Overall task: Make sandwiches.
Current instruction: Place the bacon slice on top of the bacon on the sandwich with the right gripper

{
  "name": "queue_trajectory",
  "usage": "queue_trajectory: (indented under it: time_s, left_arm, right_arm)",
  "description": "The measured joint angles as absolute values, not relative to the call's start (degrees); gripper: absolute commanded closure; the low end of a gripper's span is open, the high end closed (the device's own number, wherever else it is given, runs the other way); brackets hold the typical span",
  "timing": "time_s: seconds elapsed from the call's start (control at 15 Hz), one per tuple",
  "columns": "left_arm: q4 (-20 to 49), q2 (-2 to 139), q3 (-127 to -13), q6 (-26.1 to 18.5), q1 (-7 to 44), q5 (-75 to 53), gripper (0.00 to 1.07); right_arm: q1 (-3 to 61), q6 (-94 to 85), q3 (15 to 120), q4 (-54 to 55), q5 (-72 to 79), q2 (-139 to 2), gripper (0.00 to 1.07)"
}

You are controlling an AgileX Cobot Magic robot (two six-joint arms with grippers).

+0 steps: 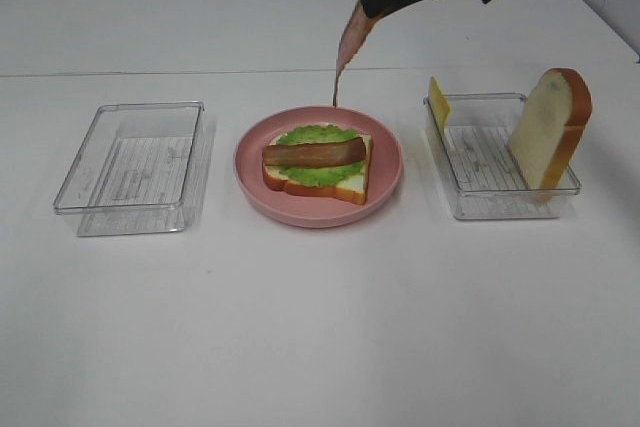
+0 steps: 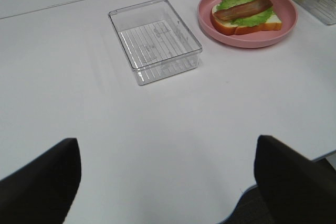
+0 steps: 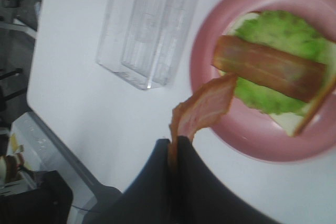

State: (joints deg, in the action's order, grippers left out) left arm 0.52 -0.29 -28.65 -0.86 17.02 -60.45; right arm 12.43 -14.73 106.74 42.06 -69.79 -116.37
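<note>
Left of the pink plate (image 1: pixel 318 215) sits a transparent tray (image 1: pixel 140 169); right of it, a second tray (image 1: pixel 480 173) holds an upright bread slice (image 1: pixel 548 129) and cheese slice (image 1: pixel 438 103). On the plate lies the sandwich (image 1: pixel 310 183), topped with lettuce (image 1: pixel 335 175) and bacon (image 1: pixel 315 154). Above its far rim the right gripper (image 1: pixel 375 2) pinches a dangling bacon strip (image 1: pixel 350 42); the left gripper (image 2: pixel 167 142) gapes, grasping nothing.

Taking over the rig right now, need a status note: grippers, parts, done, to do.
Left gripper: open, idle over the table.
Right gripper: shut on a second bacon strip, which hangs above the pink plate's far edge.
Done: bread slice, lettuce and bacon strip stacked on the plate.
Right tray: cheese slice and second bread slice, both on edge.
To do: second bacon strip, cheese, top bread.
</note>
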Motion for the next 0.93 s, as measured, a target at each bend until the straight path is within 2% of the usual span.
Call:
queue_trajectory:
  time_s: [0.13,0.47,0.6,0.8,0.87,0.93]
  left_arm:
    - [0.52,-0.29,-28.65,-0.86,17.02,-60.45,0.21]
    - [0.52,-0.29,-28.65,-0.86,17.02,-60.45,0.21]
    - [0.52,-0.29,-28.65,-0.86,17.02,-60.45,0.21]
    - [0.52,-0.29,-28.65,-0.86,17.02,-60.45,0.21]
    - [0.52,-0.29,-28.65,-0.86,17.02,-60.45,0.21]
    - [0.52,-0.29,-28.65,-0.86,17.02,-60.45,0.21]
  right_arm:
    - [13.58,-17.02,106.74,46.29,-69.56,-117.4,1.07]
    - [21.31,-18.74,106.74,55.12,-56.55,-125.94,1.07]
    - [21.66,-18.74,106.74,56.61,-55.41,-128.11,1.07]
    - [21.14,-14.84,106.74,49.62,-53.97,-130.18,1.07]
    - [20.8,-9.57,106.74,40.74,-52.77,-130.18,1.07]
    - [20.74,-7.85,106.74,36.84,-52.71,-130.18,1.07]
